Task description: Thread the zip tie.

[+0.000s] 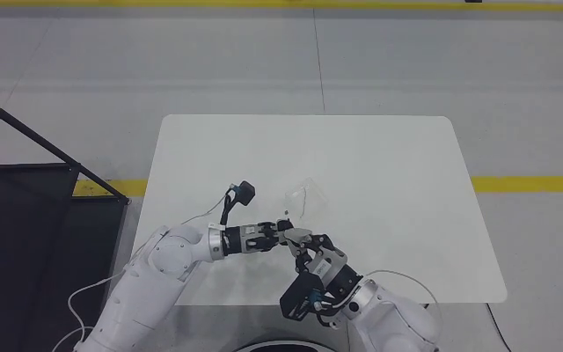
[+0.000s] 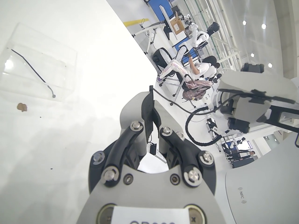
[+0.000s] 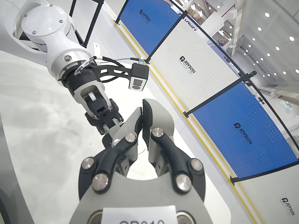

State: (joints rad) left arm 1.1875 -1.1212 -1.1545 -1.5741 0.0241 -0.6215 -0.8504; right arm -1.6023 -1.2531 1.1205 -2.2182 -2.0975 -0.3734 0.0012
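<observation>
Left wrist view, left gripper [image 2: 150,99]: the black pads are pressed together with no gap between them. A thin dark sliver stands up at the tips, and what it is cannot be told.
Left wrist view, zip tie [image 2: 30,67]: a thin black strip with a small head at one end lies flat inside the clear sleeve [image 2: 63,54], well apart from the gripper.
Left wrist view, clear sleeve: it lies flat on the white table [image 2: 58,8].
Left wrist view, brown scrap [image 2: 22,107]: a small piece sits on the table just beside the sleeve's edge.
Right wrist view, right gripper [image 3: 143,110]: the ribbed pads are closed against each other. Whether anything is pinched between them cannot be told.
Right wrist view, left gripper: it sits just behind one of the right gripper's fingers, with its tips hidden.
Top view, clear sleeve: it lies near the table's middle, slightly toward 9 o'clock.
Top view, left gripper: it is at about 7 o'clock from the sleeve, pointing toward 3 o'clock.
Top view, right gripper: it is at about 6 o'clock from the sleeve, pointing toward 10 o'clock. Its tips are just beside the left gripper's tips.
</observation>
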